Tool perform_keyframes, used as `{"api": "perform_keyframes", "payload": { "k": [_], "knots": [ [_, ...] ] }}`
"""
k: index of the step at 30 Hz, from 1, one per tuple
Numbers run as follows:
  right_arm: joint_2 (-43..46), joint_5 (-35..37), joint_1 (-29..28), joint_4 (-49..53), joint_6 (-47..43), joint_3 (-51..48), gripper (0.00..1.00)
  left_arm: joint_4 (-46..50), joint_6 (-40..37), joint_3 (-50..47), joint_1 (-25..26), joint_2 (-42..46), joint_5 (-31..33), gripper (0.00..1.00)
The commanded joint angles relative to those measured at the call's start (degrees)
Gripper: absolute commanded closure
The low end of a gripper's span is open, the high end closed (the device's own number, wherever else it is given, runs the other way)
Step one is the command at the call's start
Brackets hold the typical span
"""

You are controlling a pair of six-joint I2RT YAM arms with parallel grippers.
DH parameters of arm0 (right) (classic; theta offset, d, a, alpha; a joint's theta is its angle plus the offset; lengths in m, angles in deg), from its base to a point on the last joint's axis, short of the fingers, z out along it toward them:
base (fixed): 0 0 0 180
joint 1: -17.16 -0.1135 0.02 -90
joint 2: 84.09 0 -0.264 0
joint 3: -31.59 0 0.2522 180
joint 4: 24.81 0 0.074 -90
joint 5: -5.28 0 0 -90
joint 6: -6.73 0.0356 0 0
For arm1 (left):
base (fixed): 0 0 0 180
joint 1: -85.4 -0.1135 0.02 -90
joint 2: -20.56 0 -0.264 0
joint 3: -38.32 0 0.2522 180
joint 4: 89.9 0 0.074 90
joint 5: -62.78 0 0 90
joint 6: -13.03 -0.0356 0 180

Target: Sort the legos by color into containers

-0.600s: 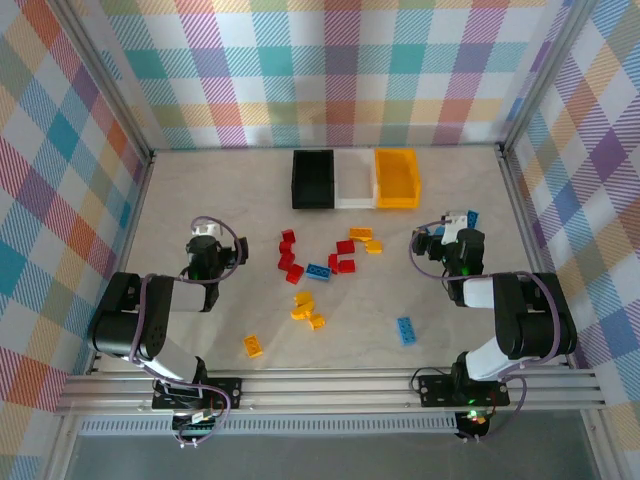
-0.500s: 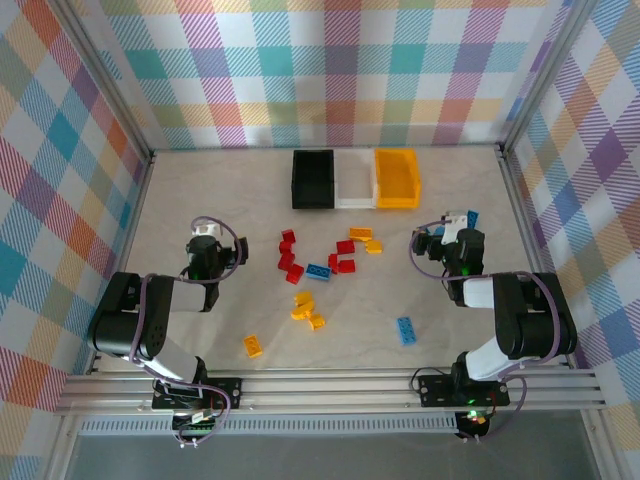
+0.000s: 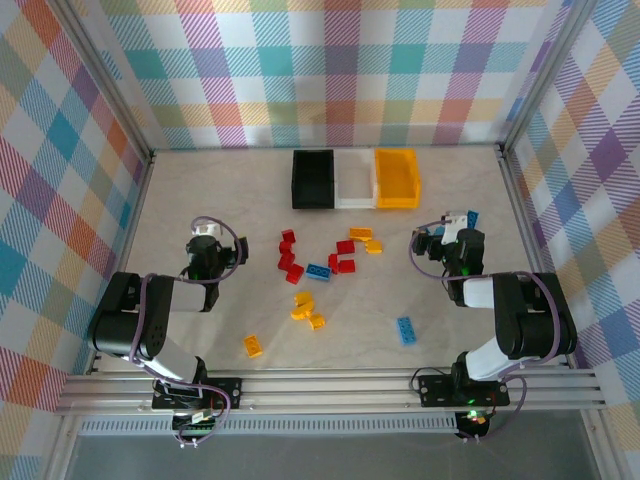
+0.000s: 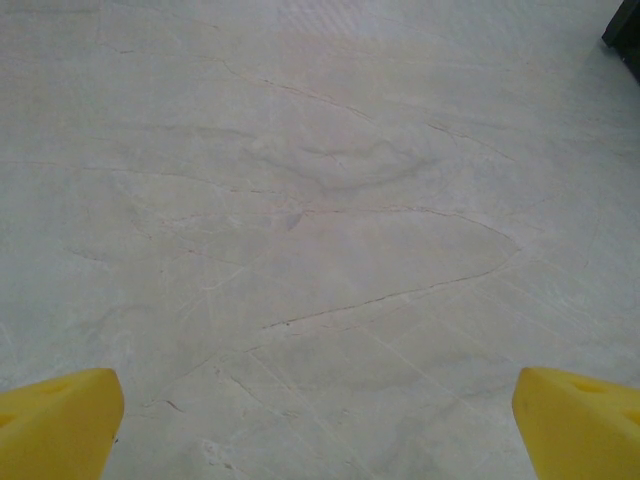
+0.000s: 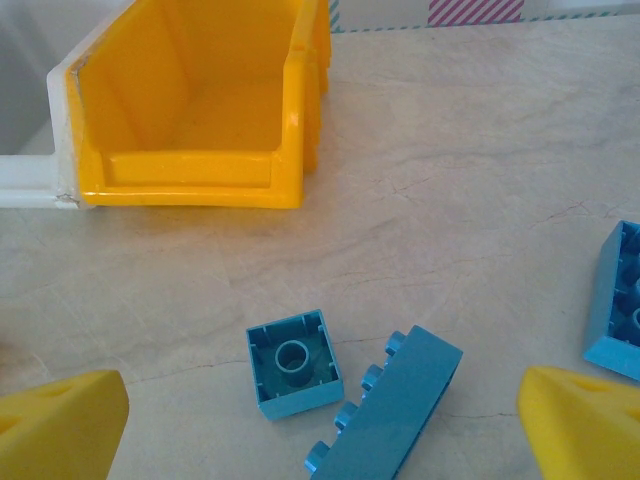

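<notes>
Left gripper (image 3: 205, 236) is hanging jaws apart over bare table (image 4: 320, 200), loose legos (image 3: 318, 271) are lying mid-table awaiting pickup, 3 joined bins (image 3: 355, 190) are sitting beyond them, right gripper (image 3: 452, 230) is hanging jaws apart above 2 blue bricks (image 5: 295, 362), probably lining up a grab.

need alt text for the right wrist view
Three blue lego bricks lie on a pale marbled table: a small square brick upside down, a long brick on its side beside it, a third brick cut off at the right edge. Behind them stands an empty yellow bin; yellow fingertips sit wide apart in the bottom corners.
</notes>
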Motion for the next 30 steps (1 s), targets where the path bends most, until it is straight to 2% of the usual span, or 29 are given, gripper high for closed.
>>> {"api": "perform_keyframes", "payload": {
  "k": [1,19,22,25,28,30],
  "knots": [
    [-0.52,-1.07,0.33,-0.46,-0.13,1.10,0.00,-2.07,-0.97,1.27,-0.82,-0.37,0.59,0.00],
    [0.64,-1.73,0.36,-0.98,-0.57,0.60,0.00,-0.98,-0.98,1.77,-0.73,0.33,1.07,0.00],
    [5.98,-1.46,0.18,7.01,-0.71,2.49,0.00,13.19,-0.14,7.69,-0.41,5.33,4.04,0.00],
    [10.81,-0.54,0.12,15.59,-0.35,5.17,0.00,20.81,1.75,11.18,-0.20,7.59,8.49,0.00],
    [17.03,-0.06,0.12,22.88,3.25,7.75,0.00,28.64,9.12,13.13,-0.21,11.60,12.78,0.00],
    [19.44,0.76,0.12,33.49,7.71,12.53,0.00,36.14,13.43,15.69,-0.27,13.78,13.49,0.00]
  ]
}}
